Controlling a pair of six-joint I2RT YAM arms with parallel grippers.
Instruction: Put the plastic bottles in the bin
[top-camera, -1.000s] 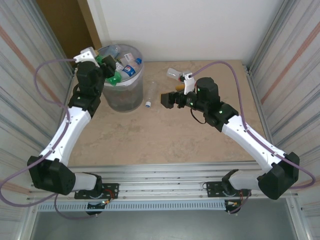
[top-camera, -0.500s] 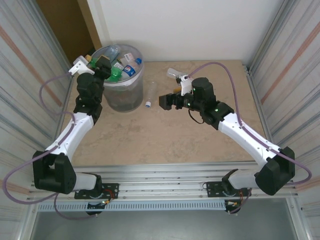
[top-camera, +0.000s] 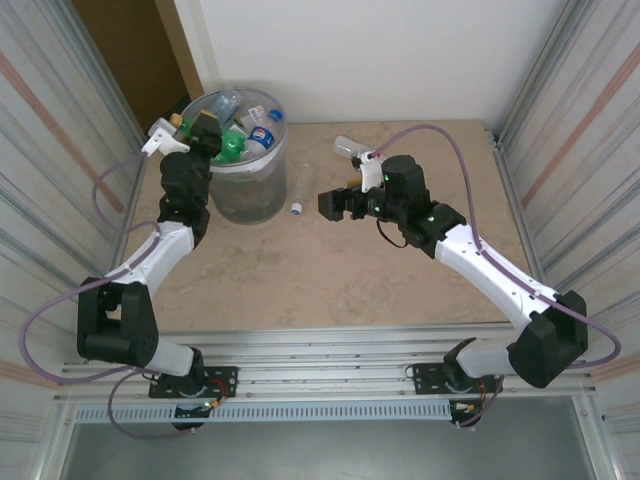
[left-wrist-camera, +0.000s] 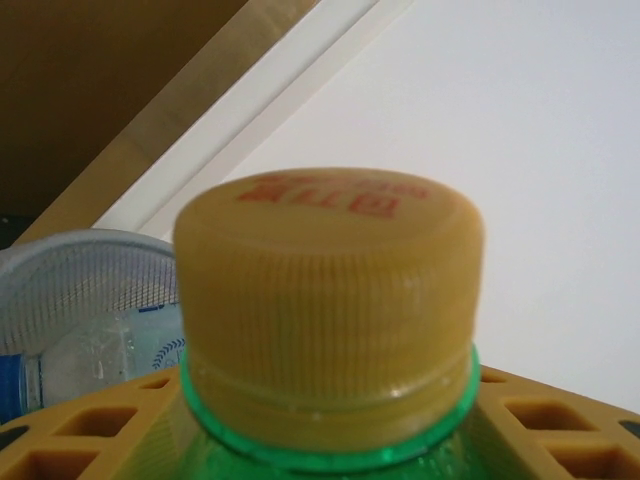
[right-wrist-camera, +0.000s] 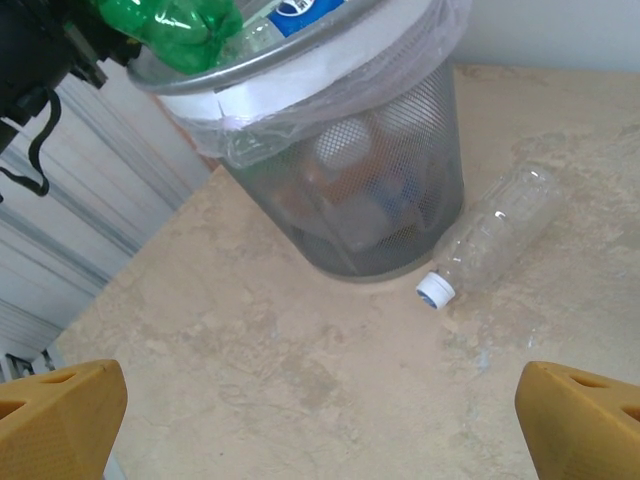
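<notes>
The bin (top-camera: 250, 195) stands at the far left of the table, holding several plastic bottles (top-camera: 262, 135). My left gripper (top-camera: 213, 133) is shut on a green bottle (top-camera: 232, 149) with a yellow cap (left-wrist-camera: 330, 270), held over the bin's near-left rim (left-wrist-camera: 70, 265). The green bottle (right-wrist-camera: 170, 25) hangs above the liner. A clear bottle (top-camera: 300, 188) with a white cap (right-wrist-camera: 436, 290) lies on the table against the bin's (right-wrist-camera: 400, 150) right side. My right gripper (top-camera: 335, 203) hovers open just right of it, its fingers (right-wrist-camera: 60, 410) wide apart. Another clear bottle (top-camera: 346, 148) lies behind the right arm.
Corrugated metal walls (top-camera: 60, 120) close in both sides and a white wall runs along the back. Bare beige tabletop (top-camera: 330, 270) stretches from the bin to the front rail. The right arm's purple cable (top-camera: 440, 135) arcs over the back right.
The left arm has turned its gripper and the green bottle and lowered them a little over the bin's rim. The right gripper has come down slightly and stays open.
</notes>
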